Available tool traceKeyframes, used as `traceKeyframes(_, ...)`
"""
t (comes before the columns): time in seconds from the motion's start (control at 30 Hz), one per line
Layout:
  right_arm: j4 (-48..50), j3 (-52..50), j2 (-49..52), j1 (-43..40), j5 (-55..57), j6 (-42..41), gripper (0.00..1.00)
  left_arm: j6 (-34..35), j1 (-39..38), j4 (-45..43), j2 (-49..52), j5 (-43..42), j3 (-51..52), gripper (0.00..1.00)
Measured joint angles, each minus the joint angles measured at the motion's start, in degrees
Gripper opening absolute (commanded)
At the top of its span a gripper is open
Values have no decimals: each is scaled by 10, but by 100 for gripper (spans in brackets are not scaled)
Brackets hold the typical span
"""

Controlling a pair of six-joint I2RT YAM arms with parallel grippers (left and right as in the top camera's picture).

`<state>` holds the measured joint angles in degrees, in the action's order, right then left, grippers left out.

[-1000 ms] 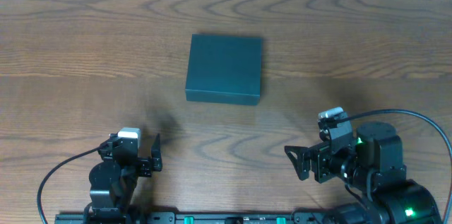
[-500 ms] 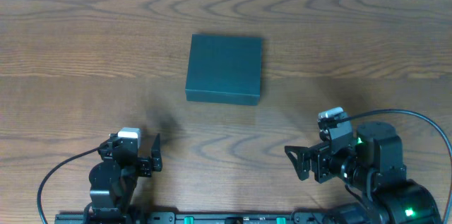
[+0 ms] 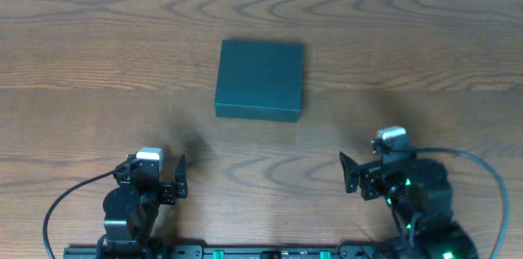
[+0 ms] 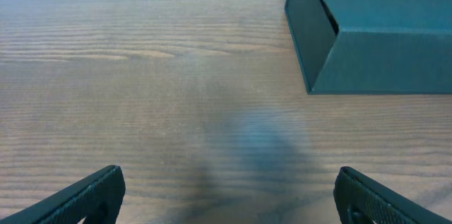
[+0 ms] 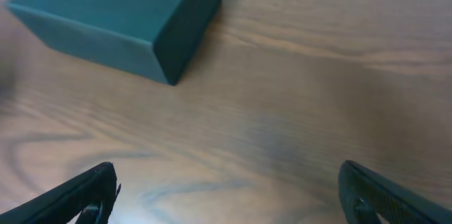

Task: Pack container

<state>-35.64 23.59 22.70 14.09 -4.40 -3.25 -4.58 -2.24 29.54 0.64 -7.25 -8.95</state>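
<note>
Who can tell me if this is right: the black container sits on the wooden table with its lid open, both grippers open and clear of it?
Not quite: the lid of the container is shut, as the overhead view shows. It does sit on the table, with the left gripper and right gripper open and clear of it.

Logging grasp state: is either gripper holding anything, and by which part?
Nothing held: left gripper and right gripper are open and empty, apart from the container.
</note>
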Motion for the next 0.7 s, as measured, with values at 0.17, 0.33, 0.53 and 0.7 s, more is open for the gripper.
traceKeyframes(0.17, 32, -93, -82, 0, 11, 0, 99, 0, 0, 0, 0, 0, 0, 96)
traceKeyframes(0.33, 34, -148, -155, 0, 15, 1, 99, 0, 0, 0, 0, 0, 0, 96)
traceKeyframes(0.53, 37, -150, -201, 0, 25, 21, 99, 0, 0, 0, 0, 0, 0, 96)
traceKeyframes(0.7, 37, -150, -218, 0, 27, 29, 99, 0, 0, 0, 0, 0, 0, 96)
